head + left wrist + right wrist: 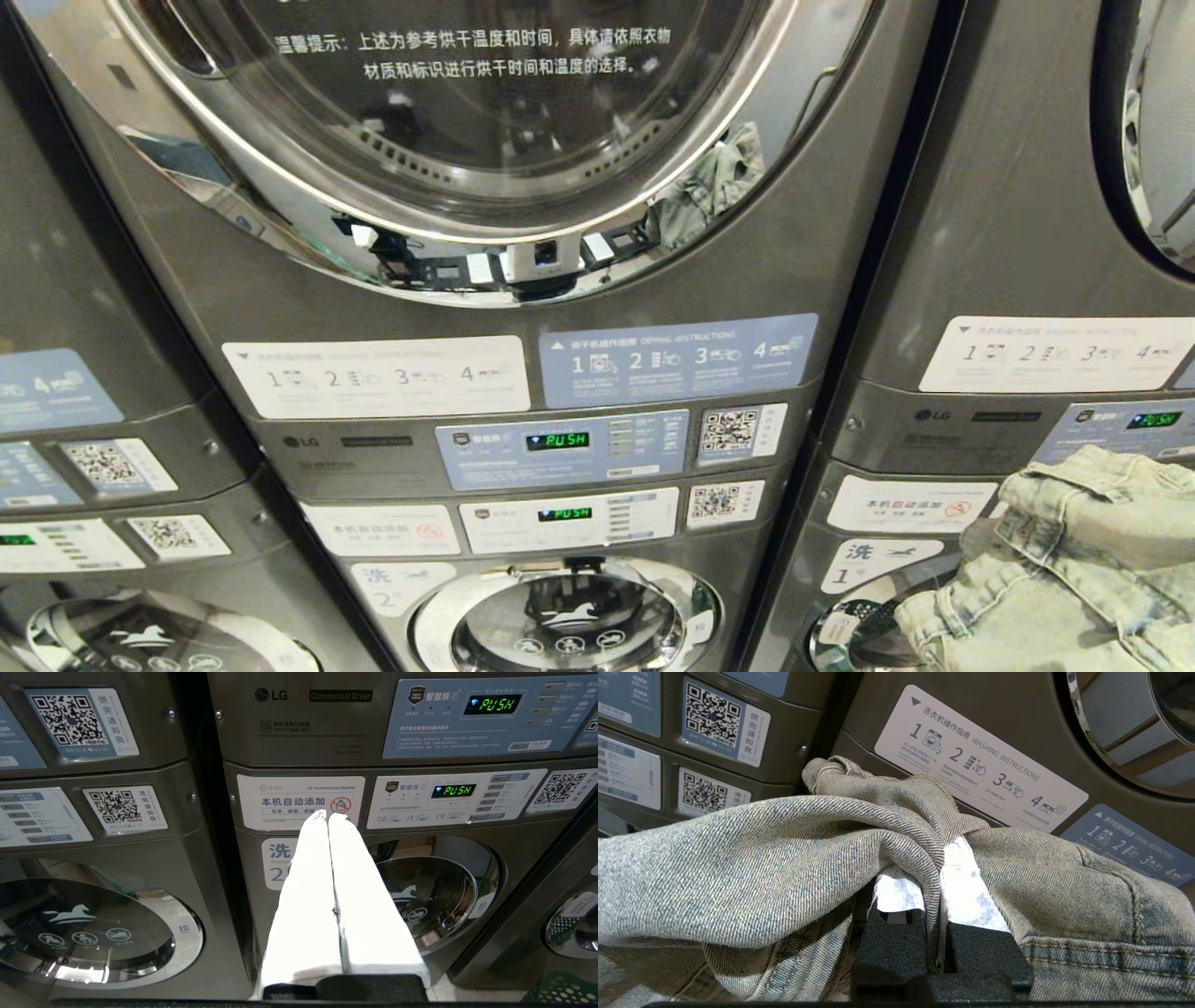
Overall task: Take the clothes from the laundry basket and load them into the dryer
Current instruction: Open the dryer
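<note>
Right wrist view: right end effector (934,882) pinches a fold of pale, faded denim garment (761,858), raised toward the grey dryer's closed round glass door (485,112); left end effector (327,815) closed, empty.

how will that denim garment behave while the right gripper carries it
The denim garment is likely floppy: it drapes in folds over the right gripper, pinched by one fold. Its thick weave suggests some weight. It probably won't slip easily, though loose ends could drag.

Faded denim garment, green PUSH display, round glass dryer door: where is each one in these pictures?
Faded denim garment (761,858): right wrist view, on the fold clamped in the right pincer.
Green PUSH display (557,441): head view, on its lit letters.
Round glass dryer door (485,112): head view, on the dark glass.
</note>
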{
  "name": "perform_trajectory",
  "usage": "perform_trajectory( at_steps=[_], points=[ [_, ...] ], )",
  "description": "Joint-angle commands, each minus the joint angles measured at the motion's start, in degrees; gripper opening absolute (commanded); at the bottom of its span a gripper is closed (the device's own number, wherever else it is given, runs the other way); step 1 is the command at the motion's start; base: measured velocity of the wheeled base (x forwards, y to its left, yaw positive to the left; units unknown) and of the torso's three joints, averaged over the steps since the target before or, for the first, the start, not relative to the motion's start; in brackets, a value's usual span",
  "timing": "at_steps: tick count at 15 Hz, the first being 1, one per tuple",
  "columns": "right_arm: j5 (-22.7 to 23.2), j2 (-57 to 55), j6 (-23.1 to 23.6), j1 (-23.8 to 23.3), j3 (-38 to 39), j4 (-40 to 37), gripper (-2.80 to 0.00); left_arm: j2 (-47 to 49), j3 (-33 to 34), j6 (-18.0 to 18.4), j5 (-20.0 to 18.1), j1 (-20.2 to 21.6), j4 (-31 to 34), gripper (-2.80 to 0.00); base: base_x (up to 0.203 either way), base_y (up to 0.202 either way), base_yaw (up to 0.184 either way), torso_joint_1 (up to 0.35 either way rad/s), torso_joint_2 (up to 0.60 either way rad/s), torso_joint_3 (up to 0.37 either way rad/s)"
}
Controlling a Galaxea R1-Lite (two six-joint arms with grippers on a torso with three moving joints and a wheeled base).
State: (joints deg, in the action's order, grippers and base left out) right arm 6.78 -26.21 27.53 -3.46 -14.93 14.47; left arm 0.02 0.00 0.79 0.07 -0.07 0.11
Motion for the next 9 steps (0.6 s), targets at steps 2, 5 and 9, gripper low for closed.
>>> perform_trajectory(
  at_steps=[2,5,9],
  points=[
    [0.0,-0.1,0.2,0.0,0.1,0.1,-2.8,0.0,0.0,0.0,0.0,0.1,0.0,-2.8,0.0,0.0,0.0,0.057,-0.12,-0.058],
    [0.1,-0.1,0.2,0.1,0.3,0.1,-2.8,0.0,0.0,0.0,0.0,0.1,0.0,-2.8,0.0,0.0,0.0,0.062,-0.12,-0.057],
    [0.1,0.0,0.2,0.1,0.3,0.2,-2.8,0.0,0.0,0.0,0.0,0.0,0.0,-2.8,0.0,0.0,0.0,0.057,-0.1,-0.052]
  ],
)
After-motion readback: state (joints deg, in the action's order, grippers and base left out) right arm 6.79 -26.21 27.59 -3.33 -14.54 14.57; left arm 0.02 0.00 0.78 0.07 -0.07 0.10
